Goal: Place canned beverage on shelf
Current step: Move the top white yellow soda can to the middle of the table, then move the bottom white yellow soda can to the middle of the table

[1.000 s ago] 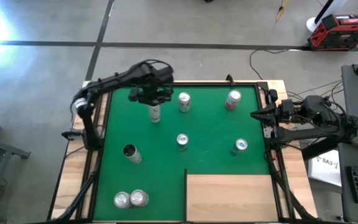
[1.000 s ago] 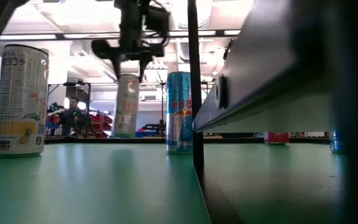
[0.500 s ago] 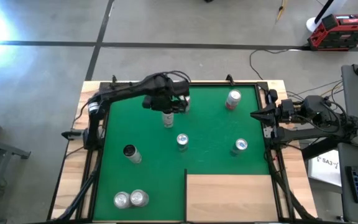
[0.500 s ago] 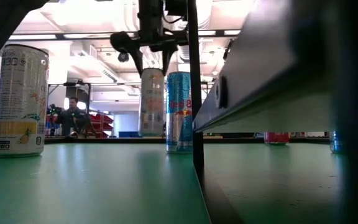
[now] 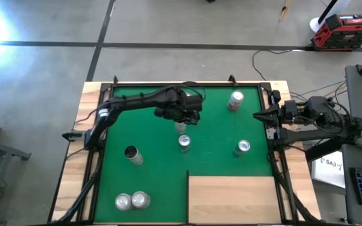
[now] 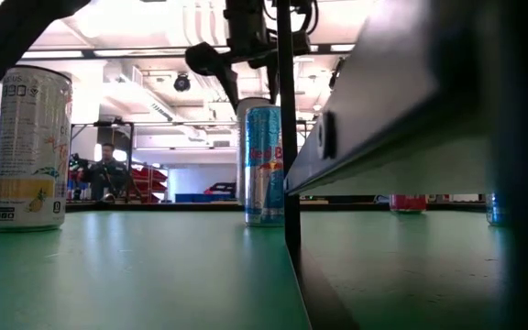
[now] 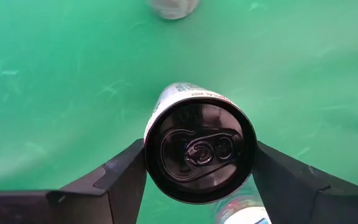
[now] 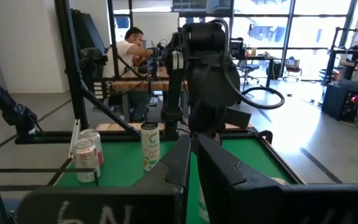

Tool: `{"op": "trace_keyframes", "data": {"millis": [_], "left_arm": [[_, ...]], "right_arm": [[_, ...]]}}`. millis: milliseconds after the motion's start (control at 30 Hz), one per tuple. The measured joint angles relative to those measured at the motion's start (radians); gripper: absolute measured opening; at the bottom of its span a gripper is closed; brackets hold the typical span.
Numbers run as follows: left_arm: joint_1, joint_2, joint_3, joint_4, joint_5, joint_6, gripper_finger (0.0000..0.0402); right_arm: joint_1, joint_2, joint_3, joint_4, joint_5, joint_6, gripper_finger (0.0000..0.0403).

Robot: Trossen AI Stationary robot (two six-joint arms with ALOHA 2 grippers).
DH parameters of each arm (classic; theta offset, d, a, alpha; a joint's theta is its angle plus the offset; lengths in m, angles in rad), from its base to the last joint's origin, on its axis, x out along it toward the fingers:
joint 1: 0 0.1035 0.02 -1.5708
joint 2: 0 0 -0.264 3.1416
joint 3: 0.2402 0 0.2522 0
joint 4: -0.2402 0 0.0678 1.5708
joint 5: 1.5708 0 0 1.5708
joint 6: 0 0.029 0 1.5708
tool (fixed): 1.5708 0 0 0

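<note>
- Your left gripper (image 7: 199,163) is clamped on a black-topped can (image 7: 199,151), held above the green mat (image 5: 219,150) near its middle.
- Your shelf (image 5: 231,198) lies at the mat's near right corner.
- Your right gripper (image 8: 193,163) waits at the right edge, fingers together.

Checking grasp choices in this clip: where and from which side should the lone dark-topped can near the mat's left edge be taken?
Take the dark-topped can by its round side wall, near the top, coming straight down. It stands upright with bare green mat all round, so fingers fit either side. The left gripper is shut on another can; the right gripper waits at the mat's right edge.
</note>
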Motion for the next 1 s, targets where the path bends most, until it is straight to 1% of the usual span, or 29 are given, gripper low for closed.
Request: {"op": "trace_keyframes", "data": {"millis": [233, 500, 767, 1000], "left_arm": [[-0.024, 0.061, 0.055, -0.002, 0.012, 0.019, 0.0244], [-0.029, 0.071, 0.065, 0.001, 0.011, 0.019, 0.0244], [-0.030, 0.074, 0.065, 0.011, 0.009, 0.011, 0.0276], [-0.030, 0.074, 0.066, 0.022, 0.007, 0.001, 0.0292]], "right_arm": [[0.000, 0.000, 0.000, 0.000, 0.000, 0.000, 0.0022], [0.000, 0.000, 0.000, 0.000, 0.000, 0.000, 0.0022], [0.000, 0.000, 0.000, 0.000, 0.000, 0.000, 0.0022], [0.000, 0.000, 0.000, 0.000, 0.000, 0.000, 0.0022]]}}
